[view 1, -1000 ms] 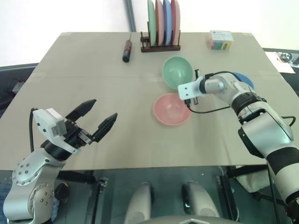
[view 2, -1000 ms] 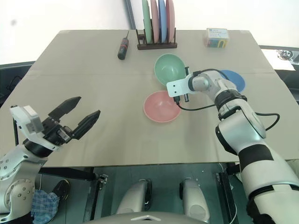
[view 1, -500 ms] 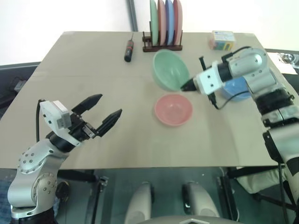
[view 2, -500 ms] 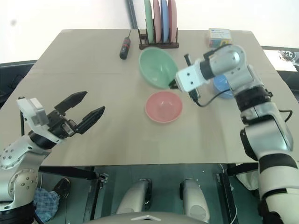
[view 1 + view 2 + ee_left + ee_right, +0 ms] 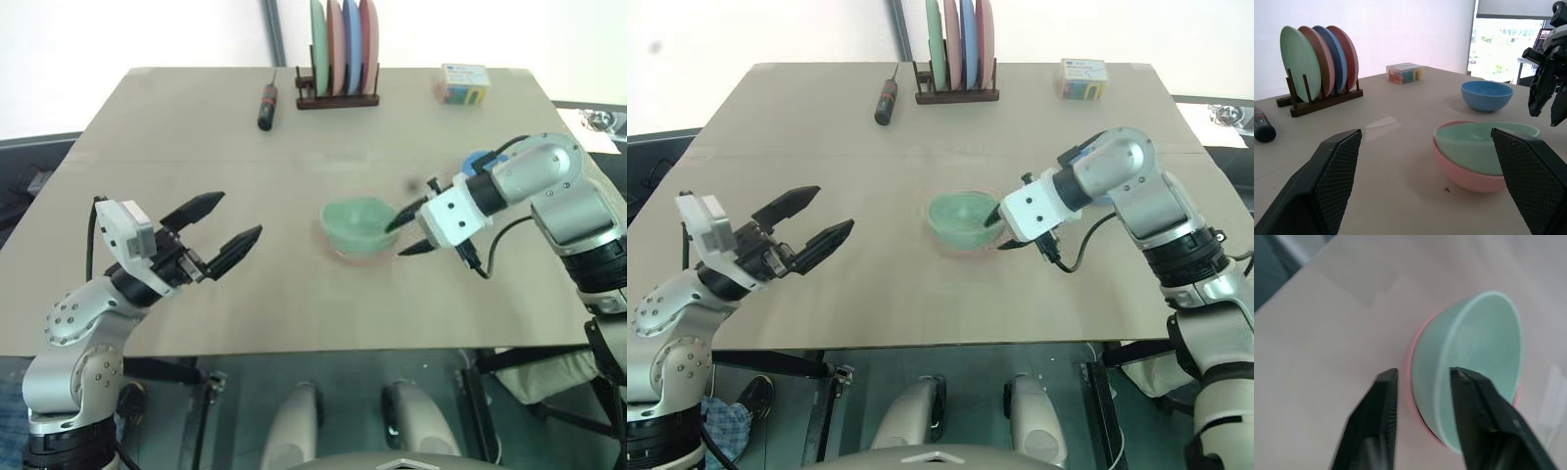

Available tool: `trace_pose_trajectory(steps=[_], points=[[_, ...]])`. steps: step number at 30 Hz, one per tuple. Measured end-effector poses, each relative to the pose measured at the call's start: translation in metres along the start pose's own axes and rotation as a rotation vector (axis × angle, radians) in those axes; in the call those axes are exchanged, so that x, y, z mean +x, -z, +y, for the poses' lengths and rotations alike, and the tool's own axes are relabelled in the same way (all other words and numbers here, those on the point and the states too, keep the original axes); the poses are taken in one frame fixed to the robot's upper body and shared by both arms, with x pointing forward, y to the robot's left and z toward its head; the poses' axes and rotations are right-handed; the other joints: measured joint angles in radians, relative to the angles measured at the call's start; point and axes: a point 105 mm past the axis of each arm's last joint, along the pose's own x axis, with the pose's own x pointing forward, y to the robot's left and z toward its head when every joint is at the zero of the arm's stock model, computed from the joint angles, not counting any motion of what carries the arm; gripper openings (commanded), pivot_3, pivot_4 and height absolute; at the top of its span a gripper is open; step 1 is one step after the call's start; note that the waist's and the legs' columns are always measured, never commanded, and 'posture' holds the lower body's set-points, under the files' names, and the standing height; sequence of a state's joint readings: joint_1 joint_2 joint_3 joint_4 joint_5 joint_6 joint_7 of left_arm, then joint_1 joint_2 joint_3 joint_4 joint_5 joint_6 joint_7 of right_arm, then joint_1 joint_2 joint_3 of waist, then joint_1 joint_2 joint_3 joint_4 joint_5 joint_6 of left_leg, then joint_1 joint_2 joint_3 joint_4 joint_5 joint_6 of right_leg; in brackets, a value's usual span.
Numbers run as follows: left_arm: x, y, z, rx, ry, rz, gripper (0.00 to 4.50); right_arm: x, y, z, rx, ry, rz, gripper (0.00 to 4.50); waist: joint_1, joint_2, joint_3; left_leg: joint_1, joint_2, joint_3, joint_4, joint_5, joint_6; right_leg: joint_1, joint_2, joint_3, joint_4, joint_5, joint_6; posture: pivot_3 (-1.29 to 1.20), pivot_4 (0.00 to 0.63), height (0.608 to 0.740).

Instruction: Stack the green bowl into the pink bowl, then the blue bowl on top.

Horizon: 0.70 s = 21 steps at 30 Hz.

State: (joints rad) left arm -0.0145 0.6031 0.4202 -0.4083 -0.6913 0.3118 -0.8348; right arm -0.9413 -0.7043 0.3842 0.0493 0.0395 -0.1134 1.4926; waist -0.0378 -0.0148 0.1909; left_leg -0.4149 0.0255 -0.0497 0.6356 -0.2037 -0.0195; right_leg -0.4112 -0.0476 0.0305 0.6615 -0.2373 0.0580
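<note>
- The green bowl [image 5: 359, 223] sits nested inside the pink bowl [image 5: 1462, 174], slightly tilted, near the middle of the bench [image 5: 176, 147].
- The right gripper [image 5: 404, 233] hangs just right of the stacked bowls, its fingers [image 5: 1376, 416] released and parted, one either side of the bowls' rim, gripping nothing.
- The blue bowl [image 5: 1487, 95] stands alone on the bench, to the right of the stack and farther back.
- The left gripper [image 5: 223, 227] hovers over the near-left bench, fingers spread wide and empty, well apart from the bowls.
- At the far edge: a plate rack [image 5: 338, 57], a screwdriver [image 5: 265, 106], a small box [image 5: 462, 83].
</note>
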Motion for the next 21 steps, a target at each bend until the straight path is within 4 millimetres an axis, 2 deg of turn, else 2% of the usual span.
trace_pose_trajectory(steps=[2, 4, 6, 9, 12, 14, 17, 21], points=[[0.0, 0.0, 0.0, 0.0, 0.001, 0.0, 4.5, 0.0, 0.002, -0.004, 0.001, 0.031, 0.017, 2.41, 0.0, 0.0, 0.0, 0.0, 0.0, 0.0, 0.0, 0.0, 0.0, 0.0, 0.0, 0.0, 0.0, 0.0, 0.0, 0.0, 0.15, 0.74], [0.001, 0.0, -0.001, -0.002, 0.002, -0.001, 4.5, -0.006, 0.013, -0.011, 0.03, 0.095, 0.059, 2.41, 0.002, 0.0, 0.0, 0.0, 0.0, 0.0, 0.0, 0.0, 0.0, 0.0, 0.0, 0.0, 0.0, 0.0, 0.0, 0.0, 0.15, 0.74], [0.002, 0.001, -0.002, -0.011, 0.009, -0.006, 4.5, -0.023, 0.04, -0.021, 0.113, 0.214, 0.152, 2.41, 0.006, 0.0, 0.0, 0.0, -0.001, 0.0, 0.0, 0.0, 0.0, 0.0, 0.0, 0.0, 0.0, 0.0, 0.0, 0.0, 0.15, 0.74], [0.006, 0.002, -0.007, -0.039, 0.03, -0.027, 4.5, -0.053, 0.084, -0.027, 0.268, 0.384, 0.28, 2.41, 0.009, -0.001, 0.0, -0.001, -0.001, 0.0, 0.0, 0.0, 0.0, 0.0, -0.001, 0.0, 0.0, 0.0, -0.001, 0.0, 0.15, 0.74], [0.01, 0.0, -0.011, -0.041, 0.055, -0.041, 4.5, -0.072, 0.118, -0.02, 0.401, 0.499, 0.366, 2.41, 0.006, 0.0, 0.0, -0.001, -0.001, 0.0, -0.001, 0.0, 0.0, 0.0, -0.001, 0.0, -0.001, 0.0, -0.001, 0.0, 0.15, 0.74], [0.015, -0.001, -0.016, -0.049, 0.096, -0.055, 4.5, -0.085, 0.142, -0.014, 0.562, 0.607, 0.399, 2.41, 0.003, 0.0, 0.0, -0.001, -0.001, 0.001, -0.001, 0.0, 0.0, 0.0, -0.001, 0.001, 0.0, 0.0, 0.0, 0.0, 0.15, 0.74], [0.02, -0.003, -0.02, -0.051, 0.128, -0.07, 4.5, -0.097, 0.159, -0.01, 0.742, 0.737, 0.384, 2.41, -0.003, 0.0, 0.0, 0.0, -0.001, 0.001, -0.001, 0.0, 0.0, 0.0, -0.001, 0.002, 0.0, 0.0, 0.0, 0.0, 0.15, 0.74], [0.025, -0.005, -0.022, -0.049, 0.153, -0.081, 4.5, -0.097, 0.164, -0.015, 0.953, 0.87, 0.255, 2.41, -0.006, 0.0, 0.0, 0.0, -0.001, 0.002, -0.001, 0.0, 0.0, -0.001, 0.0, 0.003, 0.001, 0.0, 0.0, 0.0, 0.15, 0.74]])
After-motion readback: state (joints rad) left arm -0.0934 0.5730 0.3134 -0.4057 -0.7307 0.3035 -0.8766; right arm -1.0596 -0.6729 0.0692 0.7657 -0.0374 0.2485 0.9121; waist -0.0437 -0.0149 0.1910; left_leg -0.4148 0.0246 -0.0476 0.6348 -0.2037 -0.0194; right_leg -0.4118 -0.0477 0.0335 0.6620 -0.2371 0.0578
